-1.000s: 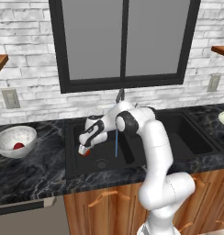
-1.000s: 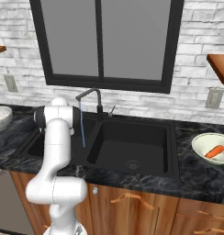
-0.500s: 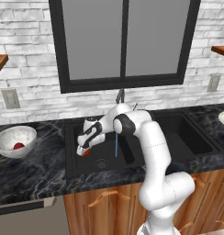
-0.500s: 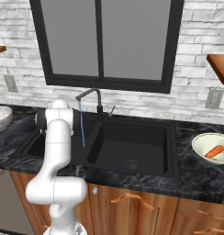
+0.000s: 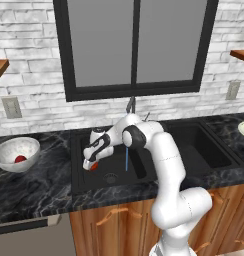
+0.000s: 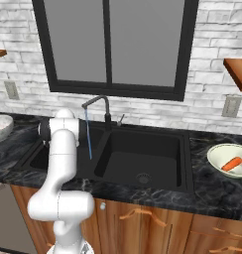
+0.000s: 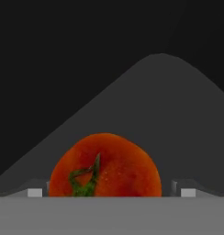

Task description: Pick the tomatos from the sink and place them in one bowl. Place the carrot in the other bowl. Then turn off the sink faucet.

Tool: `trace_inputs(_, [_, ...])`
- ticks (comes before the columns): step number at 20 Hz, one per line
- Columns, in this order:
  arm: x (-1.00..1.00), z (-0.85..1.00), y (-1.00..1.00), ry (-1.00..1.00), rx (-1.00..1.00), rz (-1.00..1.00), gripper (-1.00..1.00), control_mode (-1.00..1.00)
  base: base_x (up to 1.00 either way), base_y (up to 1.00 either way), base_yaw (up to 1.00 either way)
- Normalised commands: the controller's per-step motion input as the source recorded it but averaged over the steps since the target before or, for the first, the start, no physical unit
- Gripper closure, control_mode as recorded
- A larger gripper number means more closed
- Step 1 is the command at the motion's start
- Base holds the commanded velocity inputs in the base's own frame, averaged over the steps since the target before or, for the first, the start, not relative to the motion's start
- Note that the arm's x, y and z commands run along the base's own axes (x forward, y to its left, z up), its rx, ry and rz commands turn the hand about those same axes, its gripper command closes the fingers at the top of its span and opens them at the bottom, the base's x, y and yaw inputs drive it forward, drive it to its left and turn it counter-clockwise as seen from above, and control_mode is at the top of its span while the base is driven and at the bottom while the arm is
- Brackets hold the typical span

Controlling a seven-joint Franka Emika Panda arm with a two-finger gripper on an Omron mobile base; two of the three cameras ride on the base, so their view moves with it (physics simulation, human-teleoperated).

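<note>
In the left base view the gripper [image 5: 92,163] hung low in the left basin of the sink [image 5: 159,172], a tomato [image 5: 94,166] at its tips; another tomato [image 5: 19,159] lay in the grey bowl [image 5: 16,152] far left on the counter. In the right base view water ran from the faucet [image 6: 96,106], and the carrot [image 6: 233,163] already lay in the cream bowl [image 6: 229,159] at right. In the hand view the tomato sat between the fingertips [image 7: 35,192], jaws spread fully, nothing gripped yet. It looked light, smooth, probably wet and prone to roll; a gentle squeeze across its widest middle seemed safest.
</note>
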Motion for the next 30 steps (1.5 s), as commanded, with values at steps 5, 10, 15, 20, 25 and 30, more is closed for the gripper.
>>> trace_inputs(5, [0.03,-0.2,0.0,0.0,0.0,0.0,1.0,-1.0,0.0,0.0,0.0])
trace_inputs(10, [0.0,-0.06,-0.04,0.0,0.0,0.0,1.0,-1.0,0.0,0.0,0.0])
trace_inputs(15, [-0.27,0.15,-0.37,-0.05,0.0,0.0,1.0,-1.0,0.0,0.0,0.0])
trace_inputs(20, [-0.41,0.41,-0.41,-0.01,0.0,0.0,1.0,-1.0,0.0,0.0,0.0])
trace_inputs(25, [-0.63,0.62,-0.25,-0.05,0.0,-0.02,1.0,-1.0,0.0,0.0,0.0])
trace_inputs(30, [-0.59,0.54,-0.01,-0.13,0.0,-0.03,1.0,-1.0,0.0,0.0,0.0])
